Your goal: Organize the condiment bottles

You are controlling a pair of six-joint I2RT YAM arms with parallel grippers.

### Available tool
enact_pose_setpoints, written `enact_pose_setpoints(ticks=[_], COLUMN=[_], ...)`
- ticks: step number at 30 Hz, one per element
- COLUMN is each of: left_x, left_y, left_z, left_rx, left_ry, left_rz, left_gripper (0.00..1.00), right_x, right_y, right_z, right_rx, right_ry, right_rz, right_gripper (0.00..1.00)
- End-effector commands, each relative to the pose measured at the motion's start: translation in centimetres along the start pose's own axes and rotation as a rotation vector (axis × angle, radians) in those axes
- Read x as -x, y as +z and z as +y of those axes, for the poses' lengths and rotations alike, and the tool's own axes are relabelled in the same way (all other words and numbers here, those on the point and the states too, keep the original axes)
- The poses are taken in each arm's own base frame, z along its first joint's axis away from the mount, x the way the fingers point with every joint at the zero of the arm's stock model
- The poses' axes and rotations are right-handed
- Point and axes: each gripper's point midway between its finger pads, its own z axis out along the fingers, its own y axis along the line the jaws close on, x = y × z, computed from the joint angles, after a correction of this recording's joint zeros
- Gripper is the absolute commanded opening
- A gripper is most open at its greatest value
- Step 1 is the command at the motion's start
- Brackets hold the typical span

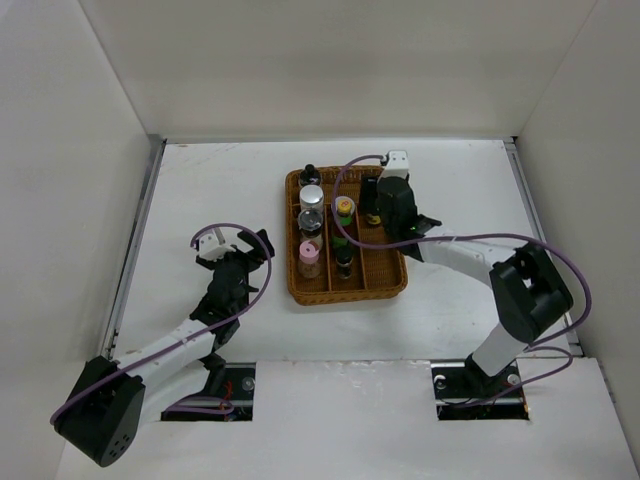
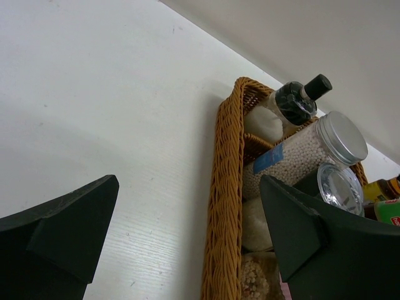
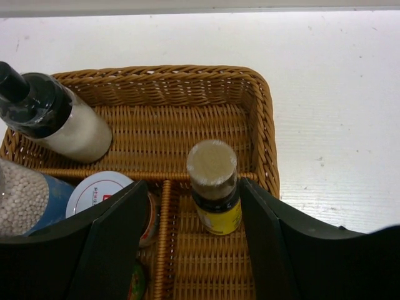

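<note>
The condiment bottles stand in the brown wicker tray (image 1: pixel 393 285) at mid-table. Its left column holds a black-capped bottle (image 1: pixel 311 174), two silver-capped jars (image 1: pixel 312 196) and a pink-capped one (image 1: pixel 309 251). A yellow-capped bottle (image 1: pixel 345 207) is in the middle column. My right gripper (image 3: pixel 194 206) is open around a tan-capped, yellow-labelled bottle (image 3: pixel 213 187) standing in the right column. That bottle is close to the right finger (image 3: pixel 269 231), with a gap on its other side. My left gripper (image 2: pixel 189 187) hangs open and empty over bare table just left of the tray's rim (image 2: pixel 226 187).
White walls (image 1: pixel 60 150) close in the table (image 1: pixel 220 180) on three sides. A purple cable (image 1: pixel 470 238) loops off the right arm over the tray's far right corner. Two dark cut-outs (image 1: pixel 225 385) sit at the near edge by the arm bases.
</note>
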Motion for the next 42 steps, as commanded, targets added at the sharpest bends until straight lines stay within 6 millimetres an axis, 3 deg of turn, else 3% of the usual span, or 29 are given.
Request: enact_pose_setpoints(ticks=[1,6,8,10,12,14,20,24,28,31,38,42], left_x=[0.7,0.8,0.7,0.9,1.1,1.6,1.2,0.2,-1.2,-1.5,0.6,0.5], left_y=[0.1,0.0,0.0,-0.1,-0.1,-0.3,0.3,1.4,2.5,2.7,3.3,3.7], left_z=[0.0,0.0,-0.1,-0.3,0.1,0.3,1.9,4.1,4.1,3.4,1.2,0.0], left_rx=[0.005,0.001,-0.005,-0.006,0.004,0.007,0.102,0.227,0.251,0.248,0.222,0.213], left_ry=[-0.026,-0.03,-0.03,-0.033,-0.039,-0.059,-0.06,-0.044,-0.052,-0.041,-0.043,-0.029], left_rz=[-0.027,-0.03,-0.026,-0.032,-0.042,-0.056,-0.016,0.059,0.172,0.229,0.218,0.238], left_gripper=[1.0,1.0,1.0,1.0,1.0,1.0,1.0,1.0,1.0,1.0,1.0,1.0], right_x=[4.8,7.0,8.3,9.4,9.7,9.0,2.6,1.6,0.5,-0.4,-1.4,-1.6], right_y=[-1.0,-2.8,-4.0,-5.7,-7.4,-9.1,-11.6,-13.4,-14.7,-14.6,-13.8,-13.3], right_z=[0.1,-0.6,-1.3,-2.3,-3.6,-5.4,-11.4,-13.9,-15.4,-16.0,-14.7,-14.5], right_rx=[-0.002,-0.014,-0.027,-0.047,-0.071,-0.101,-0.199,-0.218,-0.236,-0.246,-0.187,-0.185], right_ry=[0.066,0.106,0.13,0.173,0.231,0.317,0.542,0.627,0.72,0.772,0.808,0.798], right_rz=[-0.123,-0.165,-0.194,-0.235,-0.266,-0.297,-0.285,-0.319,-0.359,-0.359,-0.312,-0.299], right_gripper=[0.68,0.76,0.84,1.0,1.0,1.0,1.0,1.0,1.0,1.0,1.0,1.0])
